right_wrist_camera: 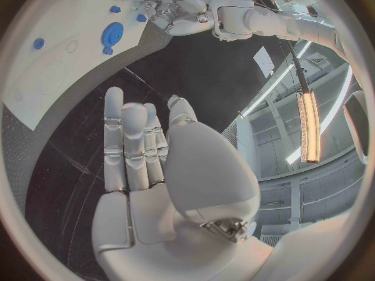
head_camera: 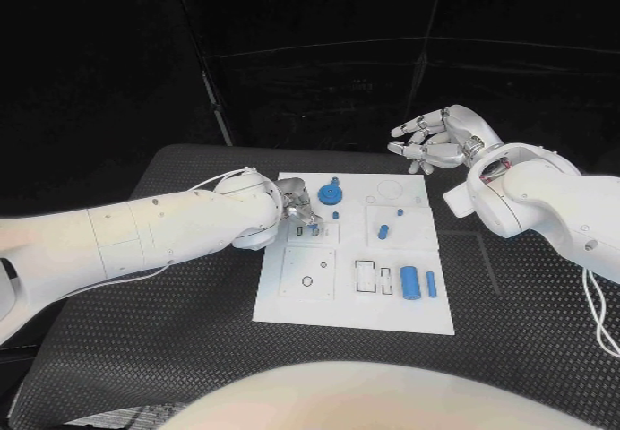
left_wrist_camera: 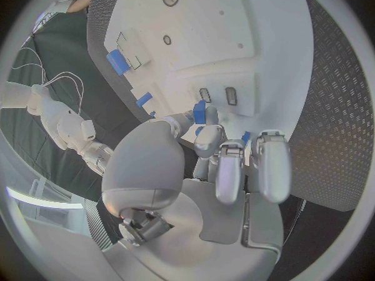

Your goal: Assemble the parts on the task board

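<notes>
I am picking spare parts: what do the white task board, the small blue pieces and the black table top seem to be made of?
White task board: likely matte plastic, with an even, dull surface and cut slots. Small blue pieces, such as the blue cylinder: probably smooth plastic of uniform colour. Black table top: seemingly rubber matting, with a raised diamond tread.

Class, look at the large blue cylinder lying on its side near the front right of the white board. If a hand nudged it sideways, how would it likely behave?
The large blue cylinder lies on its round side on the smooth task board, so it would probably roll rather than slide. It looks solid and stiff, unlikely to bend. The slim blue pin beside it might stop it.
</notes>
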